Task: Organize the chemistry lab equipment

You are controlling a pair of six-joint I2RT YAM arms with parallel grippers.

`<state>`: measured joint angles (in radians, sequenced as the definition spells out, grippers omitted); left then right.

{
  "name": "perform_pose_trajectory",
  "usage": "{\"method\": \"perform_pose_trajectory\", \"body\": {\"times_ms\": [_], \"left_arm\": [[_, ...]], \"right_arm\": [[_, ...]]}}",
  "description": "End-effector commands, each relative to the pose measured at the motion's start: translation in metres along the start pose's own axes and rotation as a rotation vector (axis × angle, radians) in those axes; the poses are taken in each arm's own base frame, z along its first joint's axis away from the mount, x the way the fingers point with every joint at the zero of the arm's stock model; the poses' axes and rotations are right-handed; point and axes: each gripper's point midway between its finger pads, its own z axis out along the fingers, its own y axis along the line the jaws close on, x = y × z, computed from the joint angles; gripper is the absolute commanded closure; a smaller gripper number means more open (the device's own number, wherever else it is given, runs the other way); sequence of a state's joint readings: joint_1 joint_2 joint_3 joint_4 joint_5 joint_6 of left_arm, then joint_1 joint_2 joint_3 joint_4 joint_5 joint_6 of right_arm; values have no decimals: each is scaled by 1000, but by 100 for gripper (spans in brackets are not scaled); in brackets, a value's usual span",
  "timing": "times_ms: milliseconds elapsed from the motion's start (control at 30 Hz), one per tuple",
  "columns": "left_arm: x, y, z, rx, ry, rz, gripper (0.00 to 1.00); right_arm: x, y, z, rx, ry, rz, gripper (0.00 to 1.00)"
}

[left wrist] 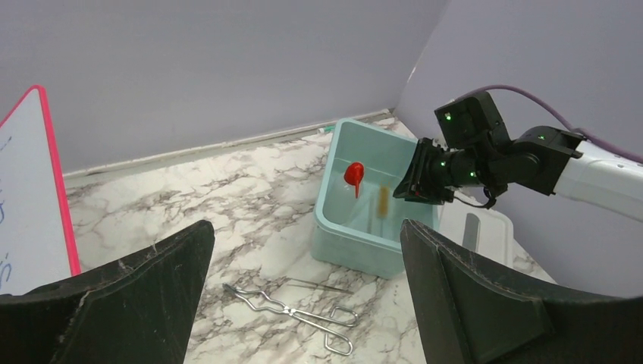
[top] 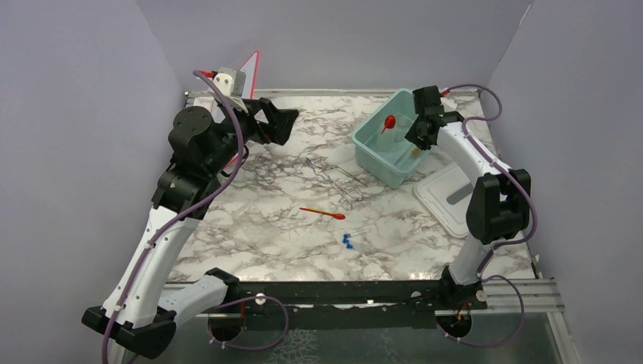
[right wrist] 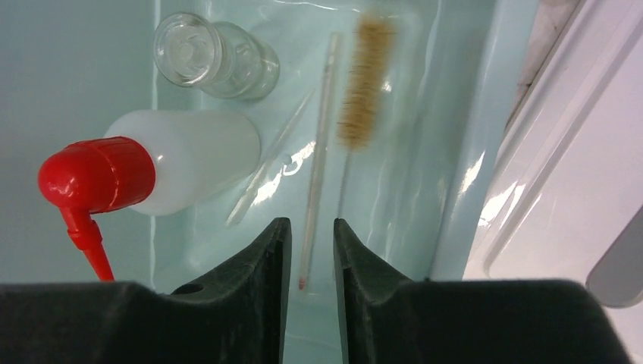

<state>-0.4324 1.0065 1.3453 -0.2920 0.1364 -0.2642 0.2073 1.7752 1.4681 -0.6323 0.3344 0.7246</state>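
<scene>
My right gripper hovers inside the pale teal tub, jaws a little apart and holding nothing. Below it lie a tan-bristled wire brush, a thin glass rod, a small clear glass vessel and a white bottle with a red spout cap. On the marble lie metal tongs, a thin red-orange spatula and blue-capped clear tubes. My left gripper is raised at the back left, wide open and empty, facing across the table toward the tub.
The tub's white lid lies flat to the right of the tub. A pink-edged whiteboard leans in the back left corner behind my left arm. Grey walls close the table on three sides.
</scene>
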Motion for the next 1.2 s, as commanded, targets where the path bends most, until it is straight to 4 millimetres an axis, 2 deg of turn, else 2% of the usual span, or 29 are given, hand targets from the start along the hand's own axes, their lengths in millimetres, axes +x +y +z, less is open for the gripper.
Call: {"method": "perform_pose_trajectory", "body": {"times_ms": [0, 67, 233, 400, 500, 567, 667, 833, 900, 1000, 1167], "left_arm": [[-17, 2, -2, -24, -37, 39, 4], [-16, 2, 0, -25, -34, 39, 4], [-15, 2, 1, -23, -29, 41, 4], [-15, 4, 2, -31, -30, 44, 4], [-16, 7, 2, -45, -35, 47, 4], [-17, 8, 1, -53, -38, 45, 4], [-19, 8, 0, -58, -46, 43, 4], [-19, 7, -2, -54, -50, 28, 4], [-18, 7, -2, -52, -51, 29, 3], [-22, 6, 1, -48, -62, 30, 4], [-25, 2, 2, -30, -70, 19, 4]], "right_arm": [[-21, 8, -12, -23, -37, 38, 63], [-28, 13, -17, -47, -54, 27, 59], [-48, 32, -38, -168, -107, -68, 58], [-58, 72, -77, -384, -172, -235, 58], [-52, 101, -108, -463, -239, -355, 54], [-40, 123, -126, -536, -267, -451, 51], [-8, 155, -145, -622, -278, -598, 47], [66, 196, -153, -747, -192, -755, 44], [92, 211, -150, -800, -157, -788, 43], [129, 235, -133, -851, -80, -811, 42], [160, 258, -97, -822, -20, -835, 42]]}}
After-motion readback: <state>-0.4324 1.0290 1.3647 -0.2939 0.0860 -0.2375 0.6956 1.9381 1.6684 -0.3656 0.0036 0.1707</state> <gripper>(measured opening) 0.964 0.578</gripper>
